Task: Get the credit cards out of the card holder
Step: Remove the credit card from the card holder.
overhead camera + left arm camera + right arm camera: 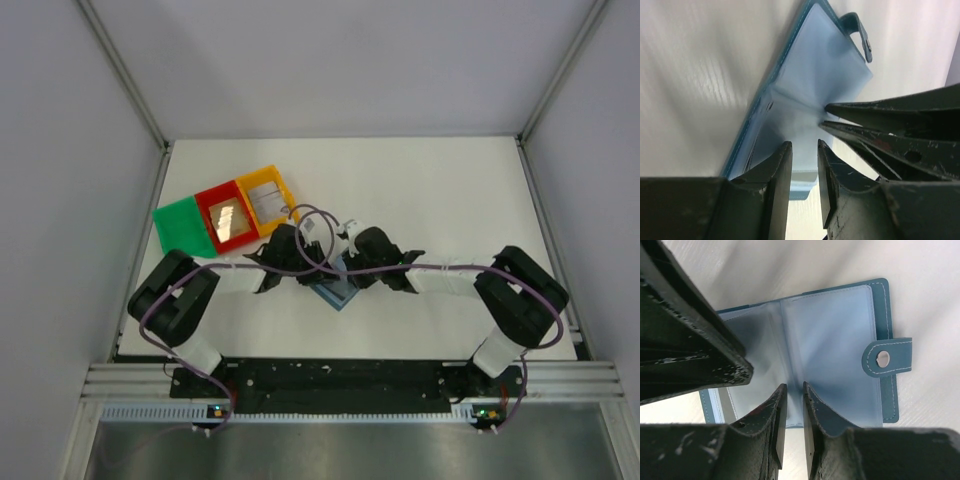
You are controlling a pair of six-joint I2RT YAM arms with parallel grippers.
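Observation:
The blue card holder [338,292] lies open on the white table between my two grippers, with its snap strap [887,358] at one side. A pale card with a grey stripe shows inside one of its pale inner sleeves [830,340]. My right gripper [793,387] is pinched on a fold of sleeve near the spine. My left gripper [805,146] hovers open over the other panel, only the sleeve's edge showing behind the gap. The right fingers [880,112] reach in beside it. A card lies in the red tray [228,216], another in the yellow tray [268,198].
A green tray [182,226] stands left of the red and yellow ones at the back left of the table. Purple cables [310,240] loop over both arms. Grey walls close in the table on three sides.

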